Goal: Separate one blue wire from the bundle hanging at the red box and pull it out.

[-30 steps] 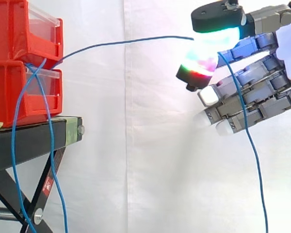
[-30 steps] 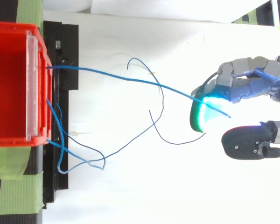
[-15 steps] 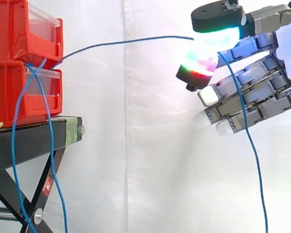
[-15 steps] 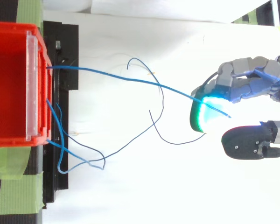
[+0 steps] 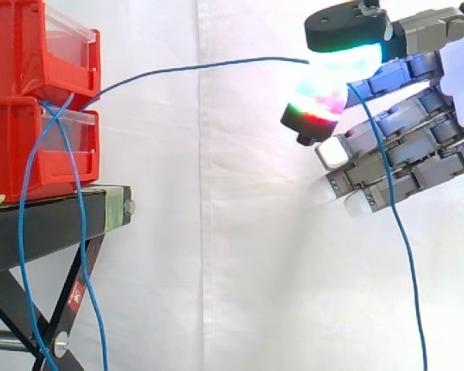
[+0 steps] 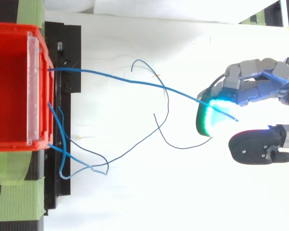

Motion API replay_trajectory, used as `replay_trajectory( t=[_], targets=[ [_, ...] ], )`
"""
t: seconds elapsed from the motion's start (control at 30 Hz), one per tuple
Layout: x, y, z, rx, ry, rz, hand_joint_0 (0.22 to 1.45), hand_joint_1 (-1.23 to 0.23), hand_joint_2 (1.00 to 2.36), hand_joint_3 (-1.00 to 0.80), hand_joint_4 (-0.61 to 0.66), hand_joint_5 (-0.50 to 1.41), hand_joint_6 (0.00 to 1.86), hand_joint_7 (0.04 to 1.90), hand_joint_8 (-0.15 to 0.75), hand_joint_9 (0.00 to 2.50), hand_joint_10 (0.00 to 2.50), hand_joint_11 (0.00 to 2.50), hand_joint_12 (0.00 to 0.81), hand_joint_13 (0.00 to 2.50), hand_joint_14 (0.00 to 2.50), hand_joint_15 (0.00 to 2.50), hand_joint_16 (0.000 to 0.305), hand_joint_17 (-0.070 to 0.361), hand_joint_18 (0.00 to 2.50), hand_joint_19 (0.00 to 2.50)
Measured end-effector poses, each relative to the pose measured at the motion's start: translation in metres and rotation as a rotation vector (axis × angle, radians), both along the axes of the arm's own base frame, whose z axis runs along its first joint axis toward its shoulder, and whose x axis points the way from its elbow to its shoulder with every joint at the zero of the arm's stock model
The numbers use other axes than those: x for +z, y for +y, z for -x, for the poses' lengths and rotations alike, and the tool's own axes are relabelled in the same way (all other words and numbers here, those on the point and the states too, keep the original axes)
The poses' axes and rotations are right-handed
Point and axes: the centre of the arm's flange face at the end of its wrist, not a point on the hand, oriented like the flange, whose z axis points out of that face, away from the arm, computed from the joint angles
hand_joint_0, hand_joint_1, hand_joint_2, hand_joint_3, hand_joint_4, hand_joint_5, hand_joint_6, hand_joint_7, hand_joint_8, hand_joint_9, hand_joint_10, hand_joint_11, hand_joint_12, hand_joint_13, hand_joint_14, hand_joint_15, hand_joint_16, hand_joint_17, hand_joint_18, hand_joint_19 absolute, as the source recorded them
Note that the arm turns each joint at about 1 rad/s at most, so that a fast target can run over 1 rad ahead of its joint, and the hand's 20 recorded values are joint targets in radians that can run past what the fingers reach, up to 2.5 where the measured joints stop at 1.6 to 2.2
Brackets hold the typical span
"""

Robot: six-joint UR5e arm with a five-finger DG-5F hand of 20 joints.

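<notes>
The hand [image 5: 406,147] hangs well to the side of the red box [image 5: 11,54], level with its upper bin, and its fingers point toward the box. The thumb [image 5: 346,27] lies on top and presses down on a fingertip pad [image 5: 325,85] that glows cyan, green and red. The two pinch the blue wire [image 5: 216,64] between them. The other fingers lie close together below the pinch, nearly straight and slanting slightly downward toward the box.

The pinched wire leaves the front of the box and rises in a shallow arc across the white curtain [image 5: 216,247] to the pinch, clear of everything else. Past the pinch it drops across the straight fingers and hangs down below the hand. In the top view the wire [image 6: 135,80] runs from the front of the box to the hand [image 6: 260,86], with a short end past the glowing pad.

The rest of the bundle [image 5: 79,201] hangs at the front of the box, down past the black stand [image 5: 54,220].
</notes>
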Motion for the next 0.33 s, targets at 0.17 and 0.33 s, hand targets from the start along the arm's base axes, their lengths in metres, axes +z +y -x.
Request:
replay_trajectory(
  t=[0.17,0.33],
  targets=[
    [0.0001,-0.0002,0.0000,0.000,0.000,0.000,0.60,-0.76,1.02,0.17,-0.21,-0.11,0.84,1.23,0.274,0.75,0.02,0.90,0.368,0.34,0.02,0.50,0.052,0.117,0.25,0.48],
    [0.0001,0.0000,0.0000,0.000,0.000,0.000,0.60,-0.76,1.02,0.17,-0.20,-0.11,0.84,1.23,0.271,0.74,0.02,0.90,0.365,0.33,0.02,0.49,0.052,0.117,0.25,0.48]
  ],
)
